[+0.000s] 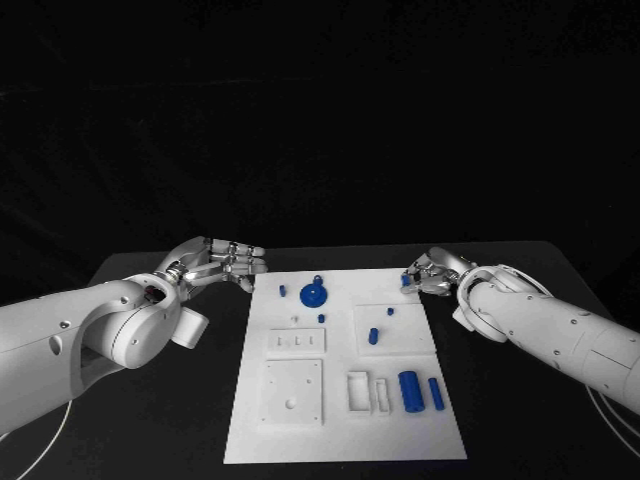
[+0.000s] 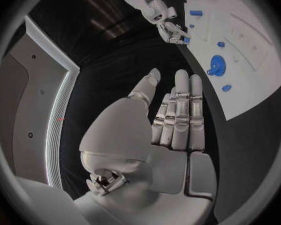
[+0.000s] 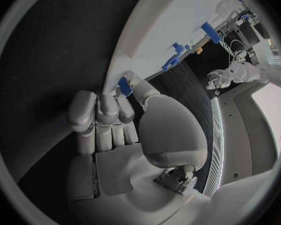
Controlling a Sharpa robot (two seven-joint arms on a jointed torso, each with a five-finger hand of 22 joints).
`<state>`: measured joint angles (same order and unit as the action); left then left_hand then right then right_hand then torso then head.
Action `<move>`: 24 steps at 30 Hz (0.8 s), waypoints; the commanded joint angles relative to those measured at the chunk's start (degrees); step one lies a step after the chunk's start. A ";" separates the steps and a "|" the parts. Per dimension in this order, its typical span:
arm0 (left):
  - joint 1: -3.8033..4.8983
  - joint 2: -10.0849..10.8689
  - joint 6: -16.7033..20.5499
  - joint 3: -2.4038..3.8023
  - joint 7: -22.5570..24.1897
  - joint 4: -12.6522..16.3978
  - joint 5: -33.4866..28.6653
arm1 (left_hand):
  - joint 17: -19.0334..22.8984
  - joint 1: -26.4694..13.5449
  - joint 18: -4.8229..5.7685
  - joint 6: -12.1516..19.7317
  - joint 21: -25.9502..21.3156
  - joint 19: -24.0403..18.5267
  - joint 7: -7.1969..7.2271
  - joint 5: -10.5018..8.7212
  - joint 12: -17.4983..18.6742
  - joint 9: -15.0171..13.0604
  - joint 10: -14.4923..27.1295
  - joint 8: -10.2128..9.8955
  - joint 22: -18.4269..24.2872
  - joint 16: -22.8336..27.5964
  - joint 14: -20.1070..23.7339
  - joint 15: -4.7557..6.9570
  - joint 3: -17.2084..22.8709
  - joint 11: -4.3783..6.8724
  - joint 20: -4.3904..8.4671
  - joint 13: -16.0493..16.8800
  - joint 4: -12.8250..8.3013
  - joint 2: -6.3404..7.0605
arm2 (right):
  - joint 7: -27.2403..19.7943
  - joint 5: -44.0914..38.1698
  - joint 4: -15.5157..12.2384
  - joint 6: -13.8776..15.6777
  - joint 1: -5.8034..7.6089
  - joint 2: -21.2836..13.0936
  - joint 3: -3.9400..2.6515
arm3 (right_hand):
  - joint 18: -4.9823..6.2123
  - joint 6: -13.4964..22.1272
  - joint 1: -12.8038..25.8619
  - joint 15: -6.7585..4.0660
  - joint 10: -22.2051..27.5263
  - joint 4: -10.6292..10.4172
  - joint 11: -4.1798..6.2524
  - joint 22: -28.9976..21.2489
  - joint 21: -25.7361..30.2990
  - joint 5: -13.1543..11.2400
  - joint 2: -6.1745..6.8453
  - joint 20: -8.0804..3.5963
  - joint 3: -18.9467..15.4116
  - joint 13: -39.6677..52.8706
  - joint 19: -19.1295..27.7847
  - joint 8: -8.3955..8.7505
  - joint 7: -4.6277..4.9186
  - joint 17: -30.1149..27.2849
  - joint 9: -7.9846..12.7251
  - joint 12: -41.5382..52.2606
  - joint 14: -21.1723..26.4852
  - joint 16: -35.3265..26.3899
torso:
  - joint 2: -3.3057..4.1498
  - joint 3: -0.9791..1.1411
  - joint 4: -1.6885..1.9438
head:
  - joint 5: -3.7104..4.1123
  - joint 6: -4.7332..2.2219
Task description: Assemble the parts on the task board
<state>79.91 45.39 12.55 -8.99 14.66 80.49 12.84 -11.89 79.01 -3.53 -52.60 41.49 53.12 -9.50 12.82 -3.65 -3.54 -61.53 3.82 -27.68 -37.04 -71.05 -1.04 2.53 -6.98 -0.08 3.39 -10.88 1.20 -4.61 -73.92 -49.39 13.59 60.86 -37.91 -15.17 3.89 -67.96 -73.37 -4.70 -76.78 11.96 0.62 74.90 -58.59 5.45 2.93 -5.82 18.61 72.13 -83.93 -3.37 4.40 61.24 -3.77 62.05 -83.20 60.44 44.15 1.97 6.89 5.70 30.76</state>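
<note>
matt white task board [image 1: 346, 420], matt black table [image 1: 162, 420]

Black table [image 1: 162, 420] carries white task board [image 1: 335, 440] (lying flat, centred).

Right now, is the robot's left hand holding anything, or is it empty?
Empty. The left hand hovers over the black table beside the task board, its fingers straight, nothing between them.

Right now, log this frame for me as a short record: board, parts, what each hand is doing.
board: white task board lying flat in the middle of the black table
parts: blue round part near the far edge; two blue cylinders near the front right
left hand: beside the board's far left corner, fingers straight, holding nothing
right hand: at the far right corner, pinching a small blue part
</note>
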 commanded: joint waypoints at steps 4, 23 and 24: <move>-0.02 -0.05 -0.50 0.04 0.08 -0.02 0.12 | 0.06 0.20 -0.73 -0.05 0.16 -0.37 0.06 -0.19 0.20 0.02 0.18 0.09 -0.10 0.11 -0.11 -0.25 -0.11 0.01 -0.19 0.01 -0.15 -0.42 | -0.24 -0.21 -0.07 0.72 -0.14 0.07 0.04 | -0.18 -2.56 -0.81 -0.72 0.04 -0.84 0.63 7.38 -0.10 -2.38 -1.46 -0.55 0.17 -0.06 -0.69 -0.31 -0.73 0.00 -0.48 0.07 -0.09 -0.19 | -0.01 -0.03 0.06 | 0.07 0.07; 0.02 0.41 -4.07 0.06 -7.34 0.14 4.48 | -2.54 -1.79 -0.08 -4.52 1.76 -0.35 1.47 -2.12 0.07 -0.12 -8.83 0.38 -1.28 -4.40 -0.40 1.03 1.23 2.46 0.89 0.03 -0.68 -1.65 | 2.88 -2.80 -5.35 1.25 0.84 -1.28 0.03 | -0.40 -3.13 -0.79 -0.96 -0.23 -1.95 0.91 7.34 0.10 -2.62 -1.51 -0.92 -1.82 0.22 -0.72 -0.29 -1.15 0.20 -0.44 -0.09 -0.14 -0.38 | -0.16 -0.03 -0.26 | -0.41 -0.54; 0.06 0.44 -4.00 0.07 -8.98 0.33 4.42 | -2.97 -1.88 -0.07 -5.39 2.06 -0.07 1.80 -2.09 0.09 -0.16 -9.73 0.62 -1.45 -5.24 -0.61 1.27 1.47 2.83 1.12 0.04 -0.65 -2.02 | 3.49 -3.39 -6.17 1.15 1.11 -1.47 0.03 | -0.41 -3.22 -0.66 -0.99 -0.26 -2.08 0.95 7.33 0.16 -2.64 -1.42 -0.95 -1.96 0.25 -0.71 -0.30 -1.22 0.24 -0.45 -0.07 -0.15 -0.37 | -0.24 -0.03 -0.38 | -0.57 -0.64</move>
<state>79.91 45.87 10.65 -9.00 10.39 80.45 15.38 -14.73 77.49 -3.54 -57.80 43.45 53.14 -7.77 10.90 -3.65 -3.64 -70.88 4.27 -29.09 -41.99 -71.68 0.02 3.85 -4.29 0.76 3.39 -11.53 -0.92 -3.13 -74.99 -54.75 15.10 61.65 -39.28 -15.09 3.90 -69.05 -74.08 -5.29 -77.00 9.79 1.24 74.94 -58.59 3.05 1.79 -6.30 16.82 72.34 -83.99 -3.46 4.06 61.42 -4.17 62.05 -83.37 60.44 44.06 2.02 6.71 5.31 30.36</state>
